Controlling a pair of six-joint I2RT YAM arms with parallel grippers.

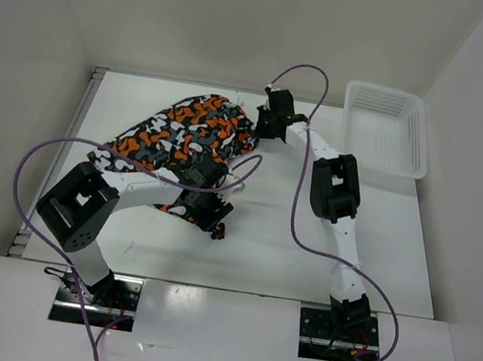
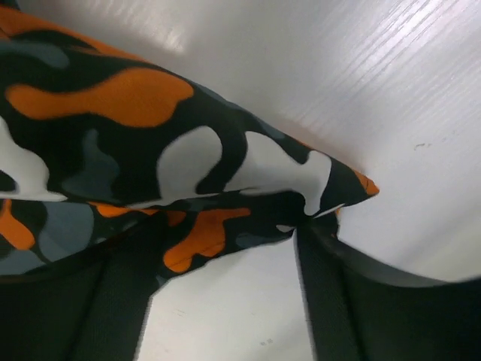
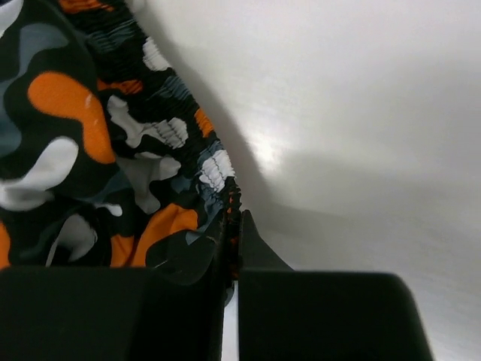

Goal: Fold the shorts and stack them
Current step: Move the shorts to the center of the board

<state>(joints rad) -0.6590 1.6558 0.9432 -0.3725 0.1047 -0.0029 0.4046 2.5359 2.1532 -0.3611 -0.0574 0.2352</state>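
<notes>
We see the shorts [image 1: 184, 134] left of the desk's [image 1: 396, 253] centre, their long axis running from far centre toward the left edge. Our right gripper [image 3: 233, 229] pinches their waistband, while our left gripper [image 2: 225, 244] gapes around a hem corner.

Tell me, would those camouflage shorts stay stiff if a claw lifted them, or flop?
Probably floppy: the shorts lie in rumpled folds and would likely sag from the right claw pinching their gathered edge. Probably light, being thin cloth. Unlikely to roll or break.
</notes>
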